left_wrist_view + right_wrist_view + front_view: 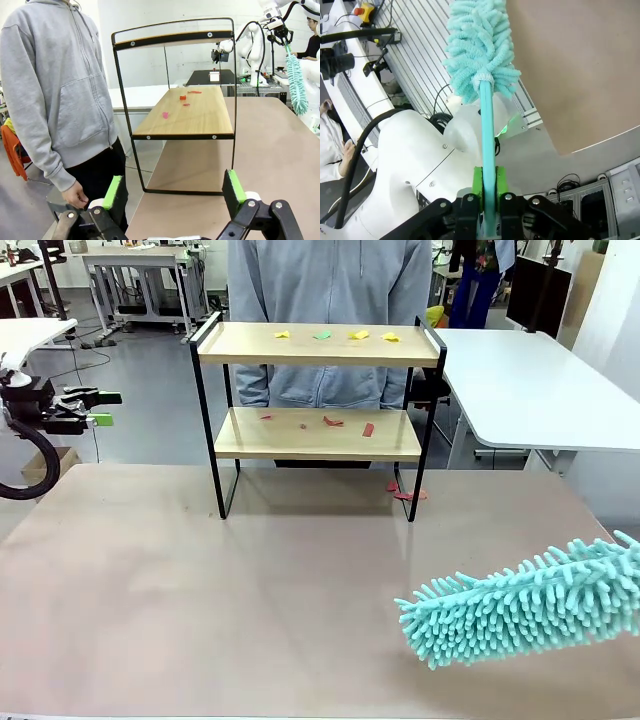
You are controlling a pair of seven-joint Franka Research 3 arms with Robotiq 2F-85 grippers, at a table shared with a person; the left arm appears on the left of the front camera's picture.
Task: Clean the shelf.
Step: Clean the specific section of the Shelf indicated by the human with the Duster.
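The small two-tier shelf (pixel 300 343) of light wooden boards in a black metal frame stands at the beige table's (pixel 200 580) far edge. The left gripper (pixel 105 408) hangs left of it, jaws apart; the right gripper's (pixel 489 180) jaws clamp a fluffy turquoise duster's (pixel 520 602) handle

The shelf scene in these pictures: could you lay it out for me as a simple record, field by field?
shelf: two wooden boards in a black frame, standing on the table
top board: yellow and green scraps
lower board: red scraps
by the shelf's foot: more red scraps on the table
duster: turquoise, fluffy, over the table, apart from the shelf
right gripper: shut on the duster's handle
left gripper: open, empty
person: stands behind the shelf
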